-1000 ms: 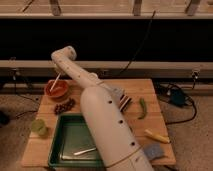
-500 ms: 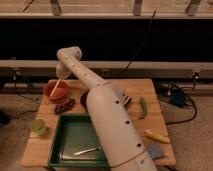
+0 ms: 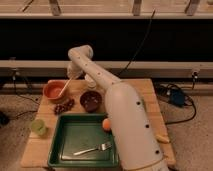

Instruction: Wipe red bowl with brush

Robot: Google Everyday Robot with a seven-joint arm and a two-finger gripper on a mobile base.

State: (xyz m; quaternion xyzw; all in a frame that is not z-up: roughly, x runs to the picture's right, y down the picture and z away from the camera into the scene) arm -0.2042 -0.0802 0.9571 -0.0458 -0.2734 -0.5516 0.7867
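Note:
The red bowl sits at the back left of the wooden table. The brush is a slim pale stick that slants from upper right down into the bowl, with its head inside. My gripper hangs below the white wrist, just right of and above the bowl. It is shut on the upper end of the brush handle. My large white arm covers the middle and right of the table.
A dark maroon bowl stands right of the red bowl, with a bunch of grapes in front. A green tray holds a metal fork and an orange. A green cup stands front left.
My wrist has swung to the right and the brush handle now slants more, with its head still in the red bowl. The bowls have not moved.

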